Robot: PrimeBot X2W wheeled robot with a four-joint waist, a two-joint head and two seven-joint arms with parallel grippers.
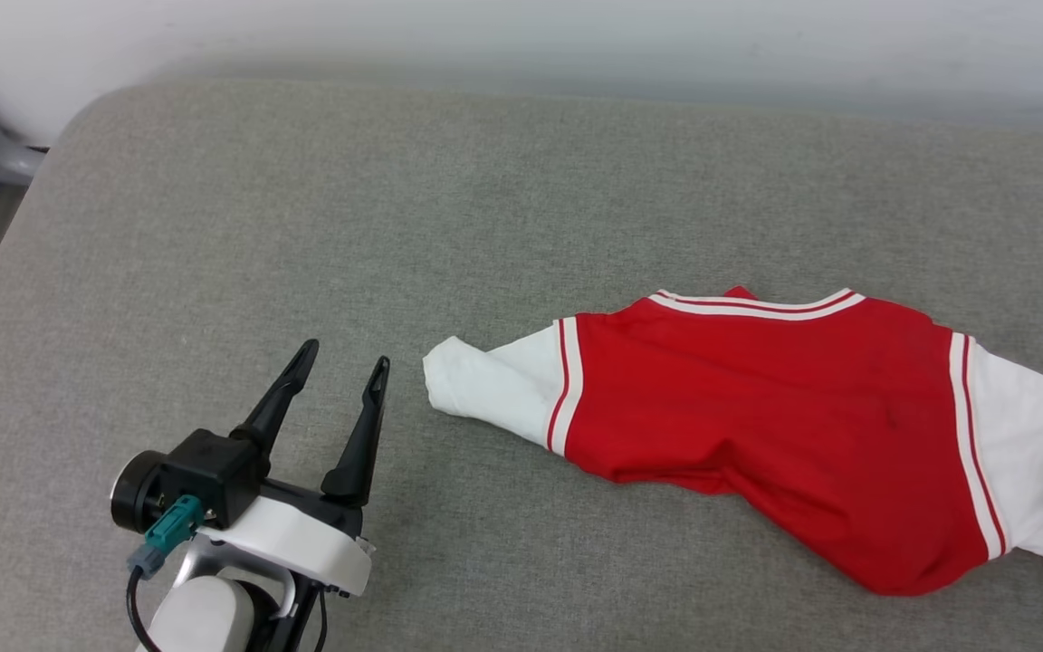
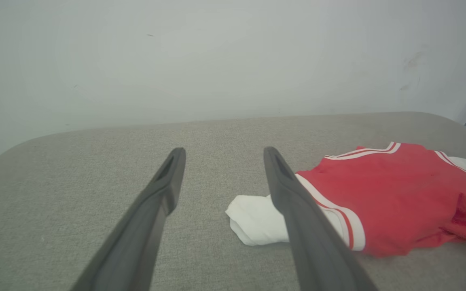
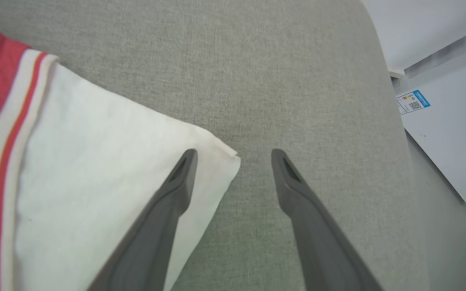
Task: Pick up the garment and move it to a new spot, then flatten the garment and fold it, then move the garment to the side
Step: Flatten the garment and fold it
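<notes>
A grey woven upholstered surface [image 1: 214,226] with rounded corners spreads across the head view, backed by a pale wall [image 1: 576,36]. Nearest the robot, at the lower left, the left gripper [image 1: 345,356] stands with its 2 dark fingers spread wide and nothing between them, its tips aimed away from the robot and just short of the garment's nearer sleeve. The garment [image 1: 757,407], a red T-shirt with white sleeves, lies on the right half of the surface. Its long axis runs sleeve to sleeve across the view, dropping slightly toward the right. The striped neckline [image 1: 757,306] is on the far edge and the rumpled hem [image 1: 666,478] faces the robot. The bunched white sleeve [image 1: 485,385] points left toward the left gripper, and the other sleeve [image 1: 1038,453] reaches the right edge of the view. In the right wrist view the right gripper [image 3: 234,155] hangs over that sleeve's corner with its fingers apart, gripping nothing. One finger [image 3: 176,190] overlaps the white cloth and the other is over bare upholstery. Beyond the surface's edge stands a white panel with a small blue label [image 3: 413,101].
</notes>
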